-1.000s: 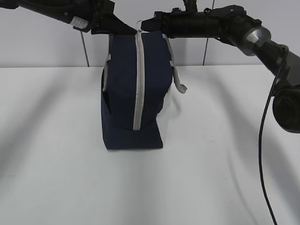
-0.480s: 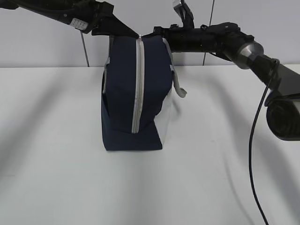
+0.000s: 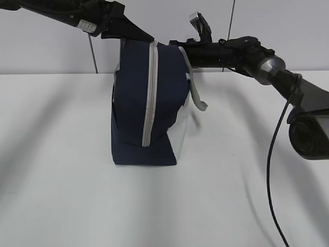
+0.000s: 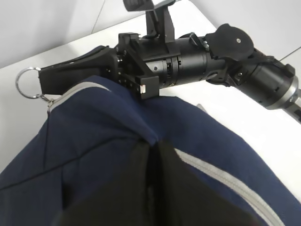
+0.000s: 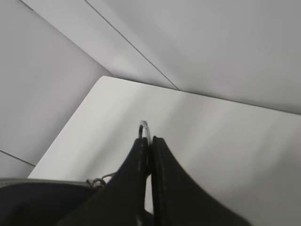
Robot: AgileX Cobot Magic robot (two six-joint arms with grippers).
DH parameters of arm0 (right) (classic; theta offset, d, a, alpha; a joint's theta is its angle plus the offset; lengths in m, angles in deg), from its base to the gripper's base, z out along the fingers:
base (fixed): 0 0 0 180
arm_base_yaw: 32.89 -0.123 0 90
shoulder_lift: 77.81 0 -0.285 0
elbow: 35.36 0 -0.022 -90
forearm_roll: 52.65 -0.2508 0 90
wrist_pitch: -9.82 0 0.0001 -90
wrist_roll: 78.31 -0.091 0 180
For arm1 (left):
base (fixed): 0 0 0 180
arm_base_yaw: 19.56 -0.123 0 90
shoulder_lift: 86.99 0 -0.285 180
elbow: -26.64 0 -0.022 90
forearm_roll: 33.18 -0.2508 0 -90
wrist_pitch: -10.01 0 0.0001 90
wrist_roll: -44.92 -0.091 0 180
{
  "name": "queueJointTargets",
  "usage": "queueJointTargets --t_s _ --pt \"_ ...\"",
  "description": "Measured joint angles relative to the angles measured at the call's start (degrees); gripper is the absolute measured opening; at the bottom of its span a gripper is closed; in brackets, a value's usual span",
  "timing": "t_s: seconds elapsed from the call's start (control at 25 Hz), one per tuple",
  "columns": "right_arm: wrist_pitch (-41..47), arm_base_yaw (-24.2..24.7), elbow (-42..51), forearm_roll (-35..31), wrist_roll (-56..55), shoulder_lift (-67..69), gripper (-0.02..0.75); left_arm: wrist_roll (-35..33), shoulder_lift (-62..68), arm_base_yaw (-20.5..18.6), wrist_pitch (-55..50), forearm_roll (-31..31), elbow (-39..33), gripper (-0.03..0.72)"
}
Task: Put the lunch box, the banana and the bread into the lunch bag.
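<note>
1. While the lunch bag (image 3: 149,103) stands upright on the table (image 3: 61,180), the left claw (image 4: 153,155) pinches its top fabric.
2. Right claw (image 5: 149,143), at the bag's top, is clenched on the zipper ring (image 5: 144,127).

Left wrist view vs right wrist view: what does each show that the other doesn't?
Left wrist only: the left gripper pinching the navy fabric on top of the lunch bag, the grey zipper, and the right arm's body.

Right wrist only: a wider view of the table's far edge and the wall panels behind it.

Both: the right gripper shut on the zipper's metal pull ring, which sticks out past its fingertips, plus a piece of the bag.
</note>
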Motion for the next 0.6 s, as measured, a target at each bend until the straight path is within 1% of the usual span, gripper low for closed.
queueJointTargets --t_s 0.24,0.32,0.36,0.4,0.44,0.52,0.6 --pt "-0.3 0.0 -0.5 0.1 -0.5 0.0 -0.008 0.0 0.0 0.0 0.0 0.0 0.0 0.022" --pt "-0.1 0.1 -1.3 1.0 -0.5 0.2 0.039 0.4 0.0 0.0 0.0 0.0 0.0 0.061" --pt "0.4 0.3 -1.6 1.6 -0.5 0.3 0.074 0.6 -0.1 0.0 0.0 0.1 0.0 0.108" --pt "0.7 0.5 -2.0 2.1 -0.5 0.5 0.13 0.8 -0.2 0.0 0.0 0.1 0.0 0.178" --pt "1.0 0.6 -2.2 2.5 -0.5 0.6 0.2 0.9 -0.4 0.0 0.1 0.3 0.0 0.25" --pt "1.5 0.9 -2.5 2.8 -0.5 0.6 0.356 1.4 -0.7 0.1 0.2 0.4 0.0 0.426" --pt "2.6 1.0 -2.5 2.6 -0.5 0.7 0.503 1.5 -1.0 0.1 0.6 0.4 0.1 0.539"
